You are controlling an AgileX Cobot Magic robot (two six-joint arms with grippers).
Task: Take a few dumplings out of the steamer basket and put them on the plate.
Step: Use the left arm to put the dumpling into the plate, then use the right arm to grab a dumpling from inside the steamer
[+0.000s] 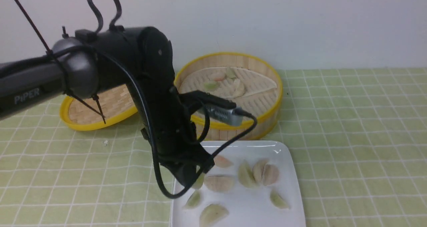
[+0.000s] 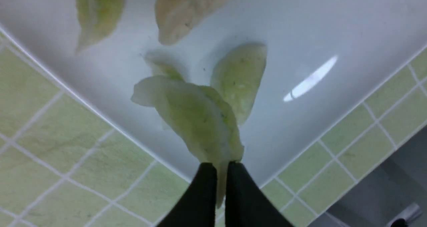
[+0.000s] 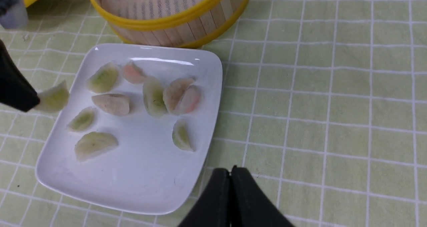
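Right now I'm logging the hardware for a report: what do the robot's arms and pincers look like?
The left arm is glossy black with a grey joint, white PIPER lettering, looping black cables and a silver finned module. The left pincer and right pincer have matte black tapering fingers. The right arm itself is out of view.

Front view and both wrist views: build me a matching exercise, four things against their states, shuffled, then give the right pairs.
Things:
1. left gripper
2. right gripper
3. steamer basket
4. plate

States:
A. holds the most dumplings
B. shut, empty
C. shut on a pale green dumpling
D. holds just a few dumplings

Pairs: 1-C, 2-B, 3-D, 4-A.
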